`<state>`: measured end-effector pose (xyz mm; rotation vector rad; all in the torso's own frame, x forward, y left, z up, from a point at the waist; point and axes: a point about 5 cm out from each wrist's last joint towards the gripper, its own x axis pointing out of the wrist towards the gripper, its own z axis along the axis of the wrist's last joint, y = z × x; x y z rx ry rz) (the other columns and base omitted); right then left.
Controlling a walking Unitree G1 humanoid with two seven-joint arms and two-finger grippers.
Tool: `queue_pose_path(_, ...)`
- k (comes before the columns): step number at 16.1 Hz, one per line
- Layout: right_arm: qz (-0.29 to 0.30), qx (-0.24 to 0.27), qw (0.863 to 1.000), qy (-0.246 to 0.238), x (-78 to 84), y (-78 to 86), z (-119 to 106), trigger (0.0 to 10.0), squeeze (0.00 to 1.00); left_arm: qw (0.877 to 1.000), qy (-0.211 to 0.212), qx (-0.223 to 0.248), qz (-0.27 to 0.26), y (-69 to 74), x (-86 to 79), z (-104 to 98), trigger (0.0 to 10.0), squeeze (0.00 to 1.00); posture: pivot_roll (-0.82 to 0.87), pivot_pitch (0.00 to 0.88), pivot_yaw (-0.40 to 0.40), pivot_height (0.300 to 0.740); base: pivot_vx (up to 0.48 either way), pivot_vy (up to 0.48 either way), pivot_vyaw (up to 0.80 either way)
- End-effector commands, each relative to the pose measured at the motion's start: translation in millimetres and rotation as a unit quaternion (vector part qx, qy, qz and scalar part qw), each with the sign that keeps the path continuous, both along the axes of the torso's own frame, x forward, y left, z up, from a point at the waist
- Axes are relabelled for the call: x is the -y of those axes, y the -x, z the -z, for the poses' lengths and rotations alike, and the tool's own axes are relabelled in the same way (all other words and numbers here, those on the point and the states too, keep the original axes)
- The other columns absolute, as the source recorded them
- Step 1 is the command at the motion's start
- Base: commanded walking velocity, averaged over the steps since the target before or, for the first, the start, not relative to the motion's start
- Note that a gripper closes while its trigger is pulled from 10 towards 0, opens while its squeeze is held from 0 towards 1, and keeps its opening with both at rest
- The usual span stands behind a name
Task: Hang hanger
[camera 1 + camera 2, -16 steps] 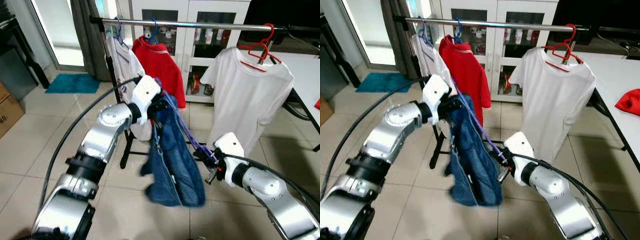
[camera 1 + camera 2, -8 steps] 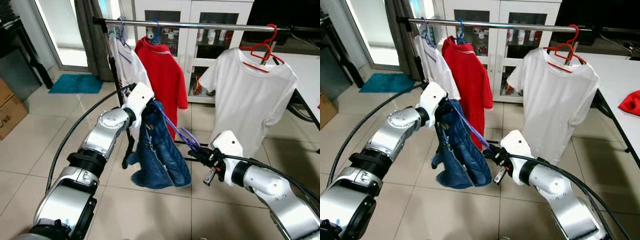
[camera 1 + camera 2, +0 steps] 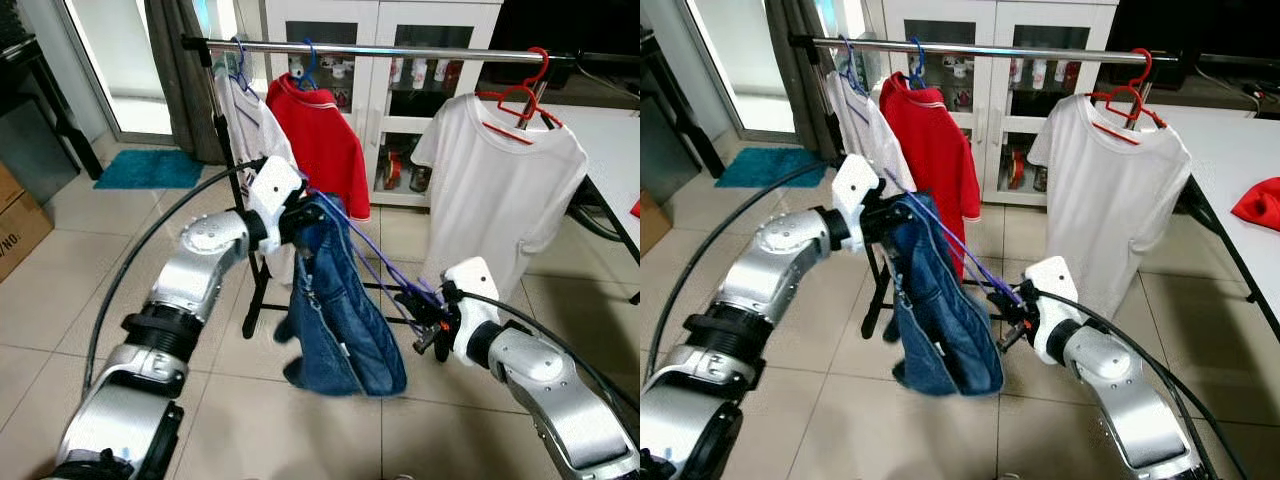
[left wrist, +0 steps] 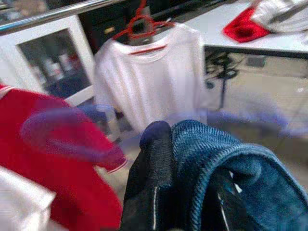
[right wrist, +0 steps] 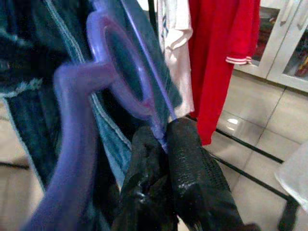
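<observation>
The purple hanger beside the blue denim garment stretches between the two arms, its long axis running from about 10 o'clock at the left gripper down to about 4 o'clock at the right gripper. The left gripper is pinched shut on the denim, which drapes over it; in the left wrist view its black fingers sit buried against the cloth. The right gripper is clamped tight on the hanger's lower end, with the hook loop curling just past its fingers in the right wrist view. The chrome rail lies up at 12 o'clock from the hanger, well apart and farther from the robot, already holding a red shirt and a white T-shirt. Free rail shows between those two, at roughly 1 o'clock from the left gripper. Since the hook sits at the right gripper's low end, pointing away from the rail, the likely need is to swing that end upward toward 12 o'clock before it can catch.
</observation>
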<state>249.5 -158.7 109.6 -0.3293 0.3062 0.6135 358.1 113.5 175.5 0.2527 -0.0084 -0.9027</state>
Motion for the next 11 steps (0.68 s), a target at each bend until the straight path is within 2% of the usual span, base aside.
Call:
queue_pose_path(1,0.029,-0.006,1.000,-0.007,10.7,-1.8,0,10.0,0.00,0.999,-0.003,0.015,-0.043,-6.2,-11.9,-6,10.0,0.00,-0.08,0.000,0.043,0.740,0.000,0.000,0.00)
queue_pose_path(2,0.038,-0.006,0.999,-0.009,15.4,-2.7,-1,10.0,0.00,0.996,-0.017,0.022,-0.081,-11.8,-21.6,-7,10.0,0.00,-0.08,0.000,0.043,0.740,0.000,0.000,0.00)
queue_pose_path(3,0.040,-0.005,0.999,-0.008,17.1,-3.1,-1,10.0,0.00,0.995,-0.026,0.026,-0.094,-13.4,-24.7,-7,10.0,0.00,-0.08,0.000,0.043,0.740,0.000,0.000,0.00)
queue_pose_path(5,0.051,-0.004,0.999,-0.009,24.3,-5.0,-4,10.0,0.00,0.996,-0.016,0.021,-0.080,-12.8,-27.7,-9,10.0,0.00,-0.09,0.000,0.043,0.740,0.000,0.000,0.00)
queue_pose_path(7,0.061,-0.003,0.998,-0.007,29.6,-6.0,-5,10.0,0.00,1.000,0.006,0.013,-0.023,-4.3,-24.0,-11,10.0,0.00,-0.09,0.000,0.044,0.740,0.000,0.000,0.00)
queue_pose_path(11,0.102,-0.019,0.995,-0.002,35.0,-6.3,5,10.0,0.00,0.998,-0.022,-0.006,-0.064,-2.6,-34.5,1,10.0,0.00,-0.09,0.000,0.048,0.740,0.000,0.000,0.00)
